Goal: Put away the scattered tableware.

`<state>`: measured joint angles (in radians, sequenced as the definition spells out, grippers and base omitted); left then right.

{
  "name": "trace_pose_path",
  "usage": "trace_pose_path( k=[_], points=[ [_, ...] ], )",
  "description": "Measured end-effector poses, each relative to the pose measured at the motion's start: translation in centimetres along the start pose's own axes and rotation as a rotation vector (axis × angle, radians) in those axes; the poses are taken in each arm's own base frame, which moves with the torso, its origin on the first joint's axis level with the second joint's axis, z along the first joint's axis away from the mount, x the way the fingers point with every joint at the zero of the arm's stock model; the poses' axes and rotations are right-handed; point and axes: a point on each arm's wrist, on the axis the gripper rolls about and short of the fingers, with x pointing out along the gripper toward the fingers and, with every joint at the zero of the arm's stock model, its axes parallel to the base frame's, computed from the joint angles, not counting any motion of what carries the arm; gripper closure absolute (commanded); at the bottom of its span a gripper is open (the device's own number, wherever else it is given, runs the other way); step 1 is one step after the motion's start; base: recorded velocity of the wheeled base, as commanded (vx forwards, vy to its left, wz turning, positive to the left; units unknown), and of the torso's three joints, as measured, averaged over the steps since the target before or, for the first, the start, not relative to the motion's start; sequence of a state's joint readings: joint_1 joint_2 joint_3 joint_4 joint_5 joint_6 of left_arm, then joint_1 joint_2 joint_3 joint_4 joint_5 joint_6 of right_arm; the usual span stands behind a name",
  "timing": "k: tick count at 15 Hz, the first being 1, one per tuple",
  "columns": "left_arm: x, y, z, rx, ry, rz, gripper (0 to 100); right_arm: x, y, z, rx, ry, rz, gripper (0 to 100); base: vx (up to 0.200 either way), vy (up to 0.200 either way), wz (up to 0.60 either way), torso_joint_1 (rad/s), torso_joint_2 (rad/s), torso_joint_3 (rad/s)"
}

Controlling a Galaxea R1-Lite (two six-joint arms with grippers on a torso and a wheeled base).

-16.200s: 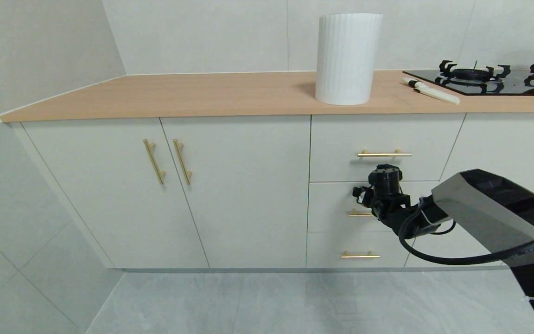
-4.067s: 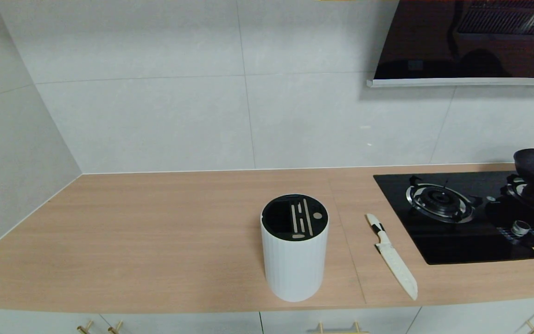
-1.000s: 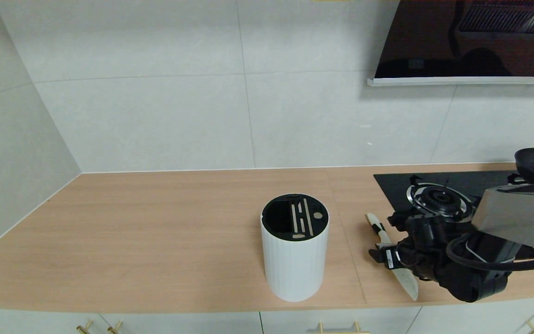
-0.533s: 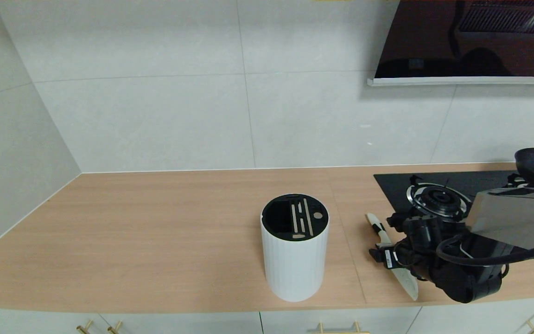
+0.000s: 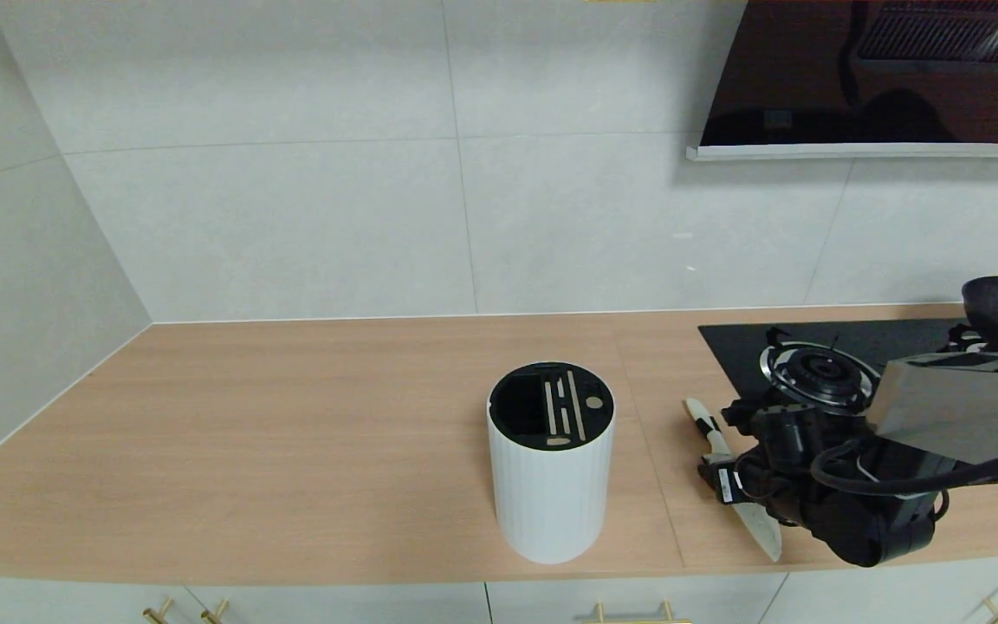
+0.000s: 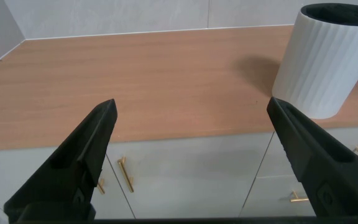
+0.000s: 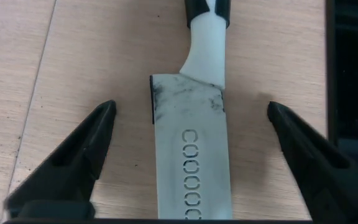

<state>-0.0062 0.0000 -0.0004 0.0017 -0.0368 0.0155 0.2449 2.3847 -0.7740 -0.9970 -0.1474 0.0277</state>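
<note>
Grey tiled wall (image 5: 291,217), wooden counter (image 5: 291,442), seemingly a dark hood (image 5: 880,78).

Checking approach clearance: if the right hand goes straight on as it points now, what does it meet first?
Likely the knife blade, near its handle, lying flat on the counter between the right hand's open fingers. Gap unclear.

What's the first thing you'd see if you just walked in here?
A tall white knife block stands on the wooden counter, dark slots on top. Right of it, a white knife lies flat beside the gas stove, and the right tool hangs open over its blade.
</note>
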Motion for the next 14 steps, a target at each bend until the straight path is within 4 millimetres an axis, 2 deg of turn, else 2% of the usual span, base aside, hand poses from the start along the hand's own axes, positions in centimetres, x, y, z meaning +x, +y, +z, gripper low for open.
trace_pose_path(
  k=[10,14],
  points=[
    [0.0,0.0,0.0,0.0,0.0,0.0,0,-0.2,0.0,0.3,0.007,-0.007,0.0,100,0.0,0.0,0.0,0.0,0.0,0.0],
    [0.0,0.0,0.0,0.0,0.0,0.0,0,-2.5,0.1,2.3,0.012,-0.069,0.011,100,0.0,0.0,0.0,0.0,0.0,0.0]
  ],
)
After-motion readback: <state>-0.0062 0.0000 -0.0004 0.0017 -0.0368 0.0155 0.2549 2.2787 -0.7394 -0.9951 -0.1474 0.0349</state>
